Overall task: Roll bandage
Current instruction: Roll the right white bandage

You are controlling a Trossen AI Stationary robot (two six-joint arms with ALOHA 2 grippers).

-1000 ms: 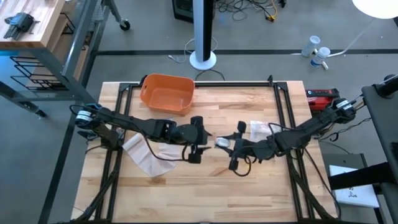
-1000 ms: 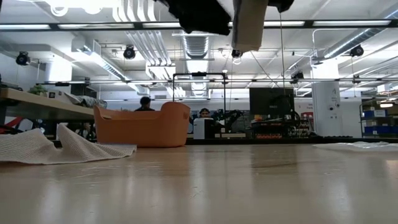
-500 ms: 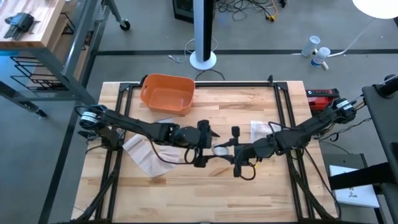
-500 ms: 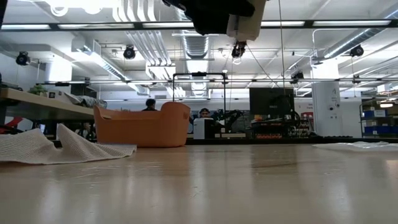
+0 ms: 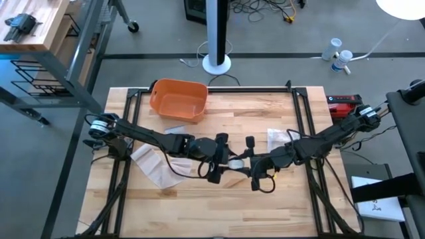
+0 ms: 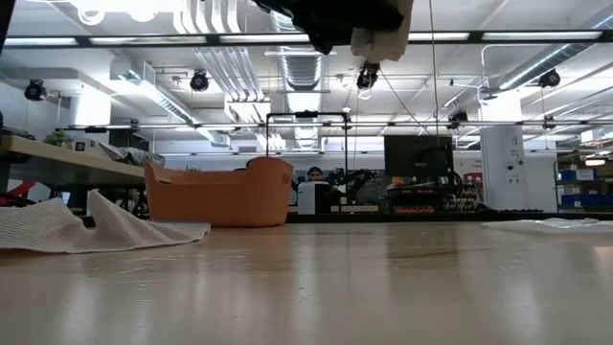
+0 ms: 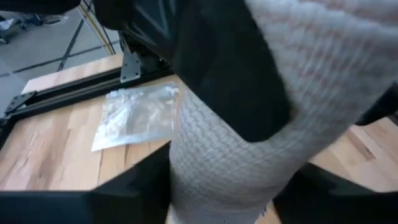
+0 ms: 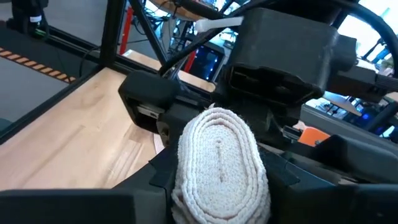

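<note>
Here, oval coiled knit bandage (image 8: pixel 219 163), ribbed

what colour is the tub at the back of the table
Orange plastic tub, clearest in the high view.

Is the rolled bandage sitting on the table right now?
No, the low view shows the rolled bandage hanging high above the bare table, up by the dark claws.

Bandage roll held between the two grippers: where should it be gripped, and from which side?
Grip the bandage roll across its flat, oval wound sides, coming in from the spiral end face. The right wrist view shows it flattened into an oval, so the long sides give flat contact and the layers stay pressed together.
</note>
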